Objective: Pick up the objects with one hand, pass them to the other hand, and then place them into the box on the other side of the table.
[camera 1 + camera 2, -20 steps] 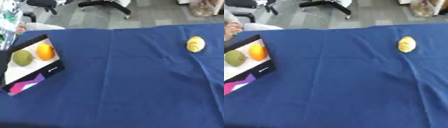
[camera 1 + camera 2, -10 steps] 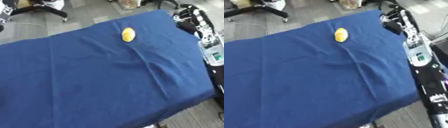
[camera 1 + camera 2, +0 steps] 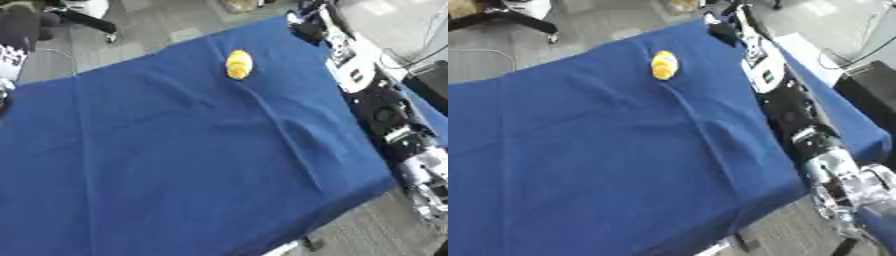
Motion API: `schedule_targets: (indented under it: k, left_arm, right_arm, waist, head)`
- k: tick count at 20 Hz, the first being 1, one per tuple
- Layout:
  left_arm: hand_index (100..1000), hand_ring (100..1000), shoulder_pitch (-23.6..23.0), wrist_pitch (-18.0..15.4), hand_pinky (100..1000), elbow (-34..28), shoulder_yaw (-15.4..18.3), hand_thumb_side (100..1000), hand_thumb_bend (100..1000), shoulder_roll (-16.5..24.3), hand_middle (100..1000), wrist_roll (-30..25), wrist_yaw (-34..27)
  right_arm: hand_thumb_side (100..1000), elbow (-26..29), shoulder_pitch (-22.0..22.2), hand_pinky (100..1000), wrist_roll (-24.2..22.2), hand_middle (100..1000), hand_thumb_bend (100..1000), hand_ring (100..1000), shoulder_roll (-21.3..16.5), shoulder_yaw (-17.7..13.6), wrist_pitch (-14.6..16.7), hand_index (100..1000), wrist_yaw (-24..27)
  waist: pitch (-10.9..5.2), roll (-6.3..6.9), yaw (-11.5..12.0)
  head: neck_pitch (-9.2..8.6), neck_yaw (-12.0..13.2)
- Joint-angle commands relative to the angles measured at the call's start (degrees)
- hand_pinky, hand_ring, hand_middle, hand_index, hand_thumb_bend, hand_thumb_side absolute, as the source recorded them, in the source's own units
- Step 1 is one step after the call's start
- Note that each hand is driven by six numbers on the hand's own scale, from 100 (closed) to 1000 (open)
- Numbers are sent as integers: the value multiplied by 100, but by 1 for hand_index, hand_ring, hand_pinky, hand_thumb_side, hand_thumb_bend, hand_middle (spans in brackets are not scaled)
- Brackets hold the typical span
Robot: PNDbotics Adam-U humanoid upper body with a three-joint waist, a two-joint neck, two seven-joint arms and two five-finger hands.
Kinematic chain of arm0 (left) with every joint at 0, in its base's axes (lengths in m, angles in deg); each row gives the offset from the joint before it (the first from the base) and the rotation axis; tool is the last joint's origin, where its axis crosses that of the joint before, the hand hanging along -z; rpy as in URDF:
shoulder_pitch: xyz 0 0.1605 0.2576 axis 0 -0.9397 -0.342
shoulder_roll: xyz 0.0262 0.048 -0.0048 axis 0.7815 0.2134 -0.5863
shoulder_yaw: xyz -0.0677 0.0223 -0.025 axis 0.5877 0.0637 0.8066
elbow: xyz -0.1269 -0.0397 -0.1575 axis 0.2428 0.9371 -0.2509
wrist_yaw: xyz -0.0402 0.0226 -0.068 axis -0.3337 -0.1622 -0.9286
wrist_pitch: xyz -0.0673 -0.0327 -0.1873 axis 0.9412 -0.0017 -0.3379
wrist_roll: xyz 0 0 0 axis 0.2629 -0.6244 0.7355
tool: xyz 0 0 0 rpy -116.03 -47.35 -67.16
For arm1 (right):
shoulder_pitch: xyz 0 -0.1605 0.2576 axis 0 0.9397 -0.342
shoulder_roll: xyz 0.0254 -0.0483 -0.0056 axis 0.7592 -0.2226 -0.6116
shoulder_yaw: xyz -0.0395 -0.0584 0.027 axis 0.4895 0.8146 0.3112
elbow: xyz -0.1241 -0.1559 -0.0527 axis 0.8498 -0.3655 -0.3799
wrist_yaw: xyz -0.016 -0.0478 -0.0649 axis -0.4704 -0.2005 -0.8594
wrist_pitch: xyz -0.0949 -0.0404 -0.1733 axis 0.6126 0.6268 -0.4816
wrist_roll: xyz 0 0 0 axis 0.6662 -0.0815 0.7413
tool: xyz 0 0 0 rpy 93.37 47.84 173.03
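A yellow, lemon-like fruit lies on the blue tablecloth near the table's far right part. My right arm stretches along the table's right edge, black with silver joints. Its hand sits dark at the far right corner, a short way right of and beyond the fruit, apart from it. The left hand shows at the upper left edge of the left eye view only; the box shows in neither view.
The cloth is creased around the middle and below the fruit. The table's right edge and near right corner drop to a grey floor. An office chair base stands beyond the far edge. The blue cloth continues right of my arm.
The camera has swung right, so the whole picture shifted. The box with two fruits has left the view. My right arm now shows along the table's right edge.
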Motion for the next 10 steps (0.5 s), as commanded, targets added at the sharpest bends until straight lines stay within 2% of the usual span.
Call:
schedule_targets:
  k: [1,10]
  left_arm:
    - [867,703,11,-16,758,-91,-31,670,363,-113,746,67,-85]
    - [865,702,-49,-53,758,-91,-39,680,347,-175,744,85,-78]
  right_arm:
    - [723,-250,-291,783,32,731,100,769,165,19,22,954,-307]
    - [791,-583,-403,790,-126,737,100,763,642,58,19,952,-722]
  waist:
    - [36,59,60]
    - [58,64,210]
  head:
    - [-16,-101]
    - [-16,-151]
